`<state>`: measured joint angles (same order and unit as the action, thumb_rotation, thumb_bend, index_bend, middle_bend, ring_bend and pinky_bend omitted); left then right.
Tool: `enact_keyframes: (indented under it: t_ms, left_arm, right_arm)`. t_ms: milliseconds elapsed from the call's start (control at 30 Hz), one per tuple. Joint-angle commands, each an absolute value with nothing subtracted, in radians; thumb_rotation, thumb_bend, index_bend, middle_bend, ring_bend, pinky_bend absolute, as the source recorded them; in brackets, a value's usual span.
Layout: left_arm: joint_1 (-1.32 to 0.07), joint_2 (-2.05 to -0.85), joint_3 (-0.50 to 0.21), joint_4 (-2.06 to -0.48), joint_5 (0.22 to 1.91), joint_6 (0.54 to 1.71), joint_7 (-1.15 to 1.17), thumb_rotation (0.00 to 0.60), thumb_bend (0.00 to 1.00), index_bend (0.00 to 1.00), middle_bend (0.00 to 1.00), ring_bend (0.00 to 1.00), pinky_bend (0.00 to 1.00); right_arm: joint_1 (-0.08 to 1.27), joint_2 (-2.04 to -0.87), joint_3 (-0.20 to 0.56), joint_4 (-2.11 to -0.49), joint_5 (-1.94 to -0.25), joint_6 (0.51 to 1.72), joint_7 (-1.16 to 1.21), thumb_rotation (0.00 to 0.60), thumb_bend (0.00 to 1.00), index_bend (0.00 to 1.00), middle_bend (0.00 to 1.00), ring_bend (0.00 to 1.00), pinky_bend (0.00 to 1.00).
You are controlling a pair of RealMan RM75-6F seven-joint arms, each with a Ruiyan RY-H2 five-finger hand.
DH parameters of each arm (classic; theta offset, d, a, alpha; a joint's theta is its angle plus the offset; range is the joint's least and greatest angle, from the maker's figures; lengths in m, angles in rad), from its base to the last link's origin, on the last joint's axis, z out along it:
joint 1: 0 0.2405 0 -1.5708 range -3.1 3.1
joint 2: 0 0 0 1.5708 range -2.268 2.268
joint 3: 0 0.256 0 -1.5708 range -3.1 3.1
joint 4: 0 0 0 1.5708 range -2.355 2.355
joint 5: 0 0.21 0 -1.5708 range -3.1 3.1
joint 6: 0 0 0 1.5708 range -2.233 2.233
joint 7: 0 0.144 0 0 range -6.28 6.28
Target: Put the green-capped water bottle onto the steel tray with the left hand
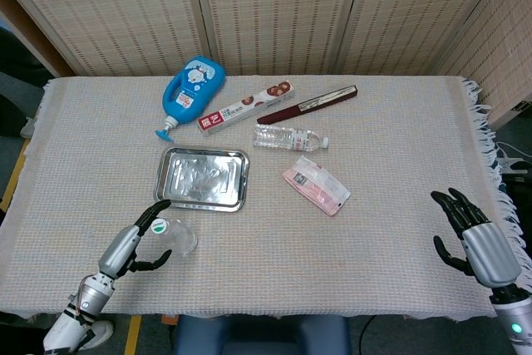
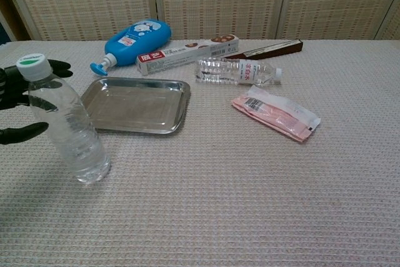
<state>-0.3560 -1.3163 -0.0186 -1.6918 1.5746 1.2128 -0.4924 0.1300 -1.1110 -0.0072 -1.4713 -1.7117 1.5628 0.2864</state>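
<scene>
The green-capped water bottle (image 1: 173, 234) (image 2: 65, 123) stands upright on the cloth, just in front of the steel tray (image 1: 202, 179) (image 2: 137, 105). My left hand (image 1: 131, 243) (image 2: 22, 99) is open right beside the bottle on its left, fingers spread around it; whether they touch it I cannot tell. My right hand (image 1: 474, 234) hovers open near the table's right front corner, far from the bottle; the chest view does not show it.
Behind the tray lie a blue pump bottle (image 1: 191, 89), a boxed tube (image 1: 245, 107), a dark red pen case (image 1: 307, 104) and a second clear bottle (image 1: 289, 138) on its side. A pink packet (image 1: 316, 185) lies right of the tray.
</scene>
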Motion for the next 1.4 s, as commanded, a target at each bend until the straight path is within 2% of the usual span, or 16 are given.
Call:
enact_keyframes:
  t_ms: [33, 700, 767, 833, 900, 933, 1000, 1067, 1100, 1167, 1267, 1400]
  left_arm:
    - [-0.358, -1.322, -0.020, -1.690, 1.577, 1.215, -0.494, 0.600, 0.38, 0.00, 0.00, 0.00, 0.18]
    - [-0.386, -1.465, -0.036, -1.653, 1.552, 1.217, -0.513, 0.600, 0.38, 0.00, 0.00, 0.00, 0.15]
    - [-0.380, -1.498, -0.051, -1.628, 1.534, 1.236, -0.484, 0.600, 0.38, 0.00, 0.00, 0.03, 0.15]
    - [-0.369, -1.552, -0.071, -1.588, 1.517, 1.274, -0.449, 0.600, 0.38, 0.02, 0.03, 0.10, 0.16]
    - [-0.364, -1.593, -0.080, -1.555, 1.504, 1.289, -0.442, 0.600, 0.38, 0.08, 0.09, 0.18, 0.18]
    - [-0.361, -1.610, -0.087, -1.540, 1.500, 1.301, -0.439, 0.600, 0.39, 0.13, 0.16, 0.22, 0.18]
    - [-0.343, -1.667, -0.119, -1.517, 1.461, 1.345, -0.437, 0.600, 0.42, 0.32, 0.41, 0.39, 0.26]
    - [-0.331, -1.710, -0.139, -1.506, 1.439, 1.375, -0.445, 0.600, 0.53, 0.63, 0.75, 0.67, 0.56]
    - [-0.329, -1.715, -0.143, -1.502, 1.436, 1.378, -0.453, 0.600, 0.58, 0.72, 0.84, 0.75, 0.67]
    - [-0.328, -1.718, -0.150, -1.489, 1.432, 1.384, -0.441, 0.600, 0.64, 0.79, 0.91, 0.81, 0.72]
    - [-0.327, -1.724, -0.169, -1.467, 1.444, 1.418, -0.408, 0.600, 0.70, 0.84, 0.95, 0.84, 0.75]
    - [-0.341, -1.685, -0.201, -1.476, 1.464, 1.437, -0.376, 0.600, 0.71, 0.85, 0.97, 0.85, 0.76]
  right_arm:
    - [0.130, -1.111, -0.008, -1.472, -1.712, 1.562, 0.287, 0.600, 0.25, 0.01, 0.09, 0.00, 0.20]
    - [0.142, -1.107, -0.016, -1.478, -1.705, 1.533, 0.280, 0.600, 0.25, 0.01, 0.09, 0.00, 0.20]
    - [0.141, -1.107, -0.015, -1.478, -1.703, 1.534, 0.281, 0.600, 0.25, 0.01, 0.09, 0.00, 0.20]
    - [0.141, -1.107, -0.014, -1.480, -1.701, 1.534, 0.283, 0.600, 0.25, 0.01, 0.09, 0.00, 0.20]
    - [0.142, -1.107, -0.013, -1.480, -1.699, 1.533, 0.283, 0.600, 0.25, 0.01, 0.09, 0.00, 0.20]
    - [0.142, -1.107, -0.012, -1.480, -1.698, 1.533, 0.282, 0.600, 0.25, 0.01, 0.09, 0.00, 0.20]
    - [0.143, -1.108, -0.012, -1.480, -1.696, 1.530, 0.280, 0.600, 0.25, 0.01, 0.09, 0.00, 0.20]
    - [0.144, -1.107, -0.013, -1.481, -1.694, 1.524, 0.281, 0.600, 0.25, 0.01, 0.09, 0.00, 0.20]
    - [0.145, -1.107, -0.013, -1.482, -1.693, 1.522, 0.281, 0.600, 0.25, 0.01, 0.09, 0.00, 0.20]
    - [0.145, -1.106, -0.014, -1.483, -1.693, 1.521, 0.280, 0.600, 0.25, 0.01, 0.09, 0.00, 0.20]
    - [0.145, -1.105, -0.014, -1.484, -1.691, 1.522, 0.280, 0.600, 0.25, 0.01, 0.09, 0.00, 0.20]
    - [0.143, -1.104, -0.015, -1.485, -1.691, 1.523, 0.280, 0.600, 0.25, 0.01, 0.09, 0.00, 0.20]
